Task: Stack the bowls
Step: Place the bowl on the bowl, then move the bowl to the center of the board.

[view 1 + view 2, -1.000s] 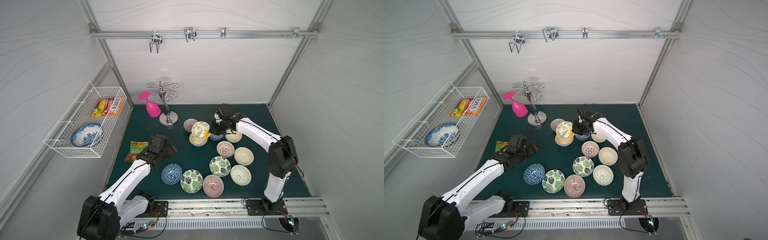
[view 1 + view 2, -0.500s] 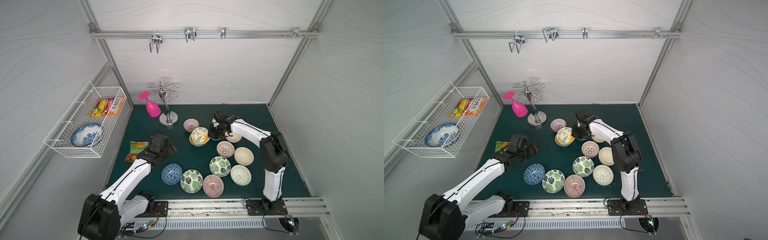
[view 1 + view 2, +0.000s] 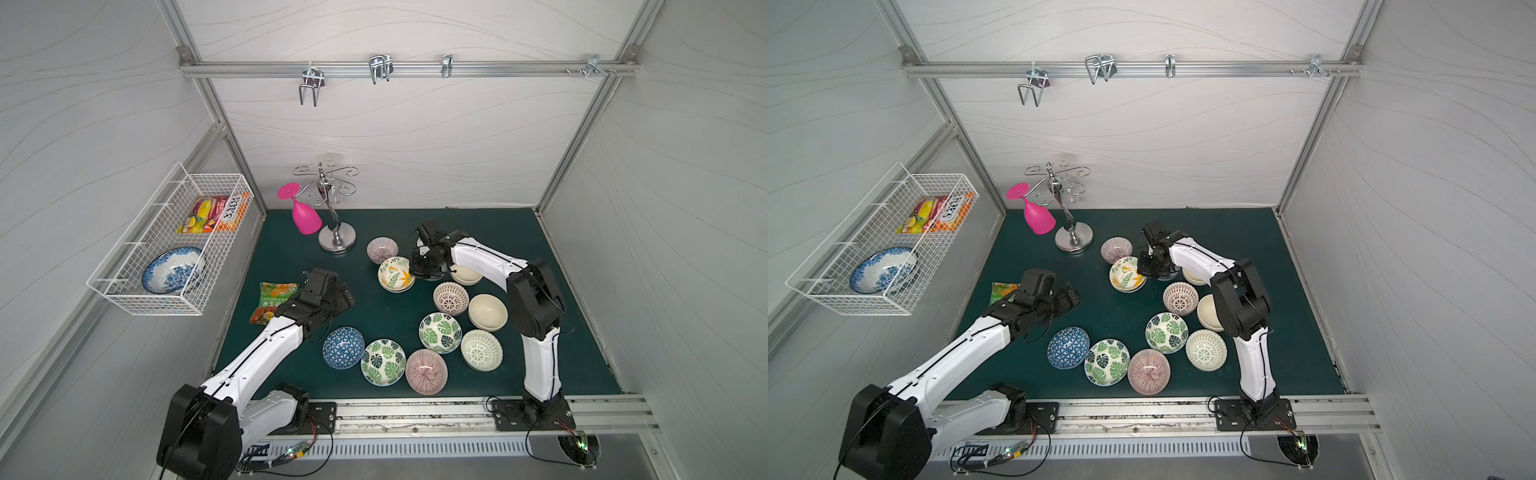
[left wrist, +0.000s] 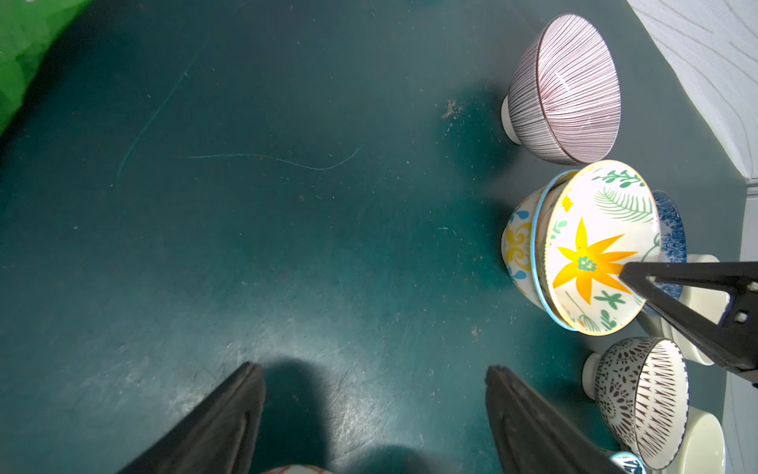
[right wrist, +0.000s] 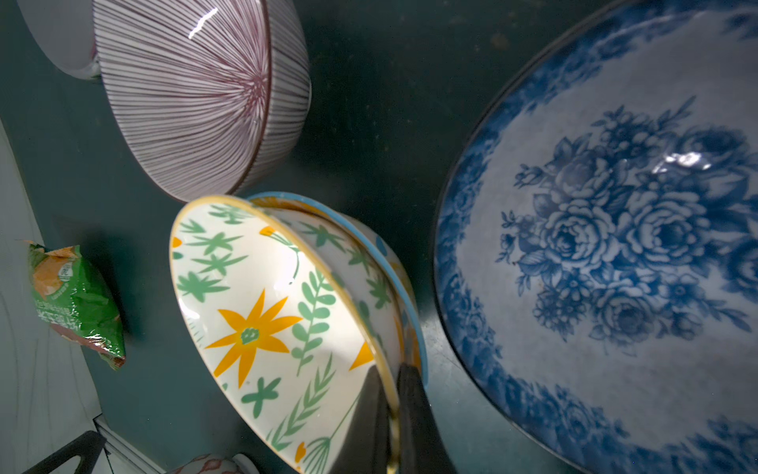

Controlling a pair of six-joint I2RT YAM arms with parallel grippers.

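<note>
My right gripper (image 5: 389, 375) is shut on the rim of a yellow-flowered bowl (image 5: 262, 312), one finger inside and one outside. That bowl (image 3: 394, 272) sits tilted inside a blue-rimmed yellow-orange bowl (image 4: 517, 242). A blue-and-white flowered bowl (image 5: 615, 246) stands right beside them, mostly hidden under the right arm in both top views. My left gripper (image 4: 374, 369) is open over bare mat, nothing between its fingers (image 3: 345, 297). Loose on the mat are pink striped (image 3: 382, 249) (image 3: 427, 370), blue patterned (image 3: 343, 347), green leaf (image 3: 383, 361) (image 3: 440, 332), lattice (image 3: 451, 298) (image 3: 481, 355) and cream (image 3: 488, 311) (image 3: 466, 275) bowls.
A green snack packet (image 3: 274, 301) lies left of my left gripper. A metal stand (image 3: 337, 241) with a hanging pink goblet (image 3: 305, 216) rises at the back left. A wire basket (image 3: 124, 291) on the left wall holds a blue-and-white dish (image 3: 173, 270) and packets.
My right gripper has come down and slightly nearer with the yellow-flowered bowl, which now rests in the bowl below it. The left arm has barely moved.
</note>
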